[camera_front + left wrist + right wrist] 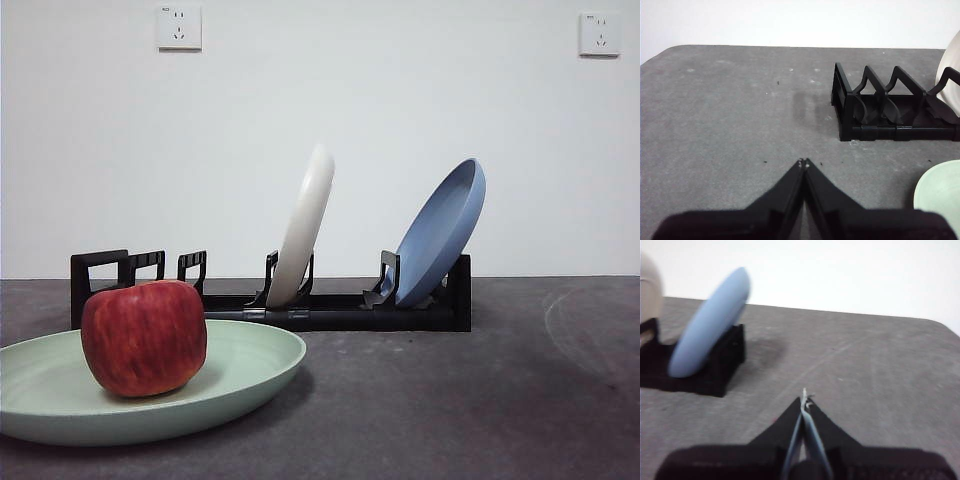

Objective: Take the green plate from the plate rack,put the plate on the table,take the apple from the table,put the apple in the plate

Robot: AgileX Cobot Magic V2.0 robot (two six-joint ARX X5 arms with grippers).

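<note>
Both my grippers, left gripper [803, 162] and right gripper [804, 401], are pressed together, holding nothing. The apple [144, 337] sits in the green plate [250, 365] on the worktop [470, 400], beside the plate rack [330, 312]. I think the job is done, so I should stay clear.

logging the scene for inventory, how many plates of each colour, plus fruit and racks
green plate: 1, flat on the table
cream-white plate: 1, in the plate rack
blue plate: 1, in the rack
apple: 1, on the green plate
plate rack: 1
total: 5
</note>
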